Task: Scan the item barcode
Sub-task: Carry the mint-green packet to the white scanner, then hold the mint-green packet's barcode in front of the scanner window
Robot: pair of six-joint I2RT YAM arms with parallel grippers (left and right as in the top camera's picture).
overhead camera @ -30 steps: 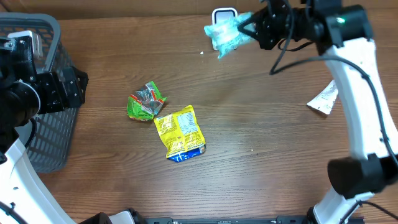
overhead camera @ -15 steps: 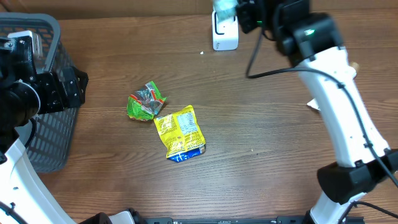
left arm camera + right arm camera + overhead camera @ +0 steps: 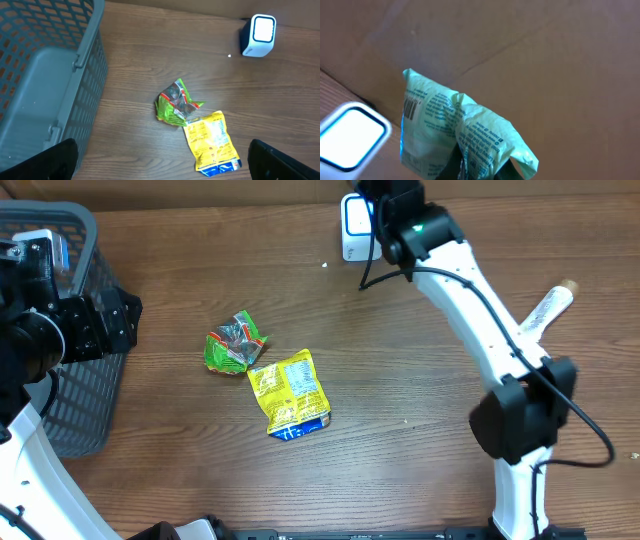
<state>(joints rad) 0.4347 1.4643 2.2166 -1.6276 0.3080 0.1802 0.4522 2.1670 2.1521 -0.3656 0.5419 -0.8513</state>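
Note:
In the right wrist view my right gripper point(image 3: 470, 167) is shut on a pale green packet point(image 3: 450, 132), pinched at its lower fold. The packet's printed barcode point(image 3: 410, 107) shows near its upper left corner, just above and right of the white scanner point(image 3: 350, 136) with its lit window. From overhead the right gripper point(image 3: 385, 195) sits at the table's far edge, right beside the scanner point(image 3: 352, 225), and the packet is hidden under the arm. My left gripper point(image 3: 165, 165) hangs open with nothing between its fingers, next to the basket point(image 3: 85, 415).
A crumpled green packet point(image 3: 235, 342) and a yellow packet point(image 3: 290, 392) lie mid-table. A white tube point(image 3: 545, 310) lies at the right. The grey mesh basket point(image 3: 45, 75) stands at the left edge. A brown wall backs the scanner.
My right arm has swung left with the pale green packet, from right of the scanner to right at it. The left arm has not moved.

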